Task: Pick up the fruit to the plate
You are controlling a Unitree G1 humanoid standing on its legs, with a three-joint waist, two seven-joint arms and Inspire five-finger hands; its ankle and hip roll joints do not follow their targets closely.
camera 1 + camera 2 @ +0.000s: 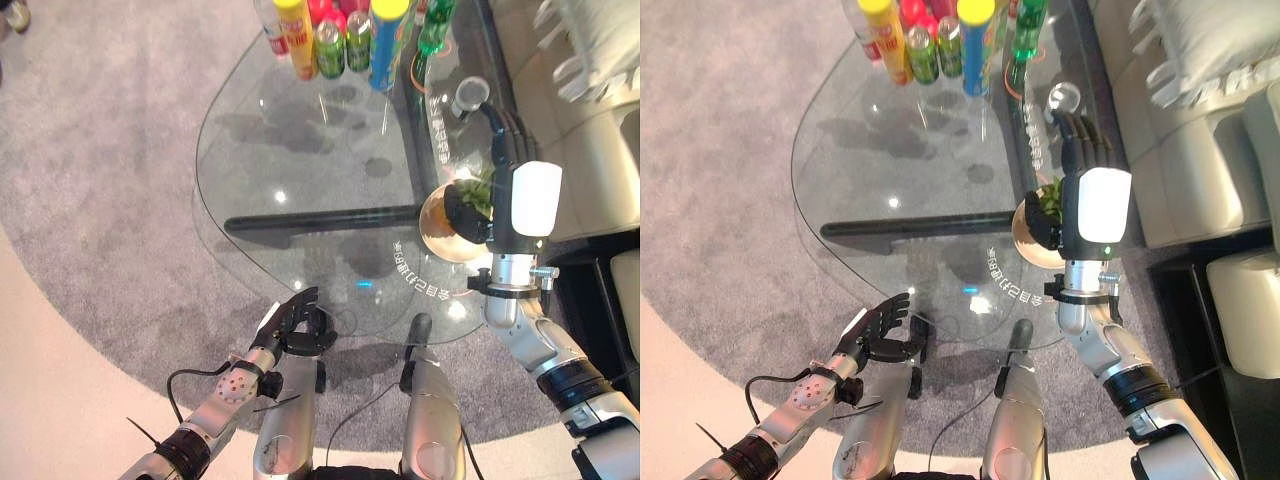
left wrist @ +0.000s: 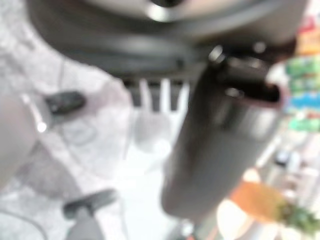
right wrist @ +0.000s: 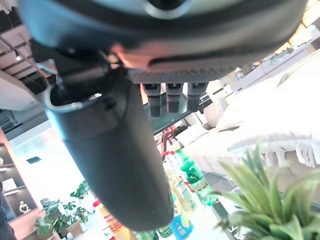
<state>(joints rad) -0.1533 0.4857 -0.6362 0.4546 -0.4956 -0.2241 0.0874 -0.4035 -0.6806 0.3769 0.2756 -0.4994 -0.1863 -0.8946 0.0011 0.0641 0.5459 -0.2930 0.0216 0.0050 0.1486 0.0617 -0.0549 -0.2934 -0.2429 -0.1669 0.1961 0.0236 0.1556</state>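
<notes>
A fruit with a spiky green leafy top [image 1: 482,190] lies on a golden plate [image 1: 440,238] at the right edge of the glass table [image 1: 300,150]. My right hand [image 1: 1095,200] is held level over the plate with its fingers straight and its thumb [image 1: 462,212] clear of the leaves, so the hand is open; the fruit's body is hidden behind it. The right wrist view shows the leaves [image 3: 260,200] just past the thumb. My left hand [image 1: 300,322] hovers open at the table's near edge, holding nothing. Its wrist view shows the plate and fruit [image 2: 262,200] far off.
Several bottles and cans [image 1: 340,40] stand at the table's far edge, with a small glass [image 1: 468,96] at the far right. A beige sofa [image 1: 590,90] borders the table on the right. Grey carpet [image 1: 100,200] surrounds it. A dark bar [image 1: 320,218] runs under the glass.
</notes>
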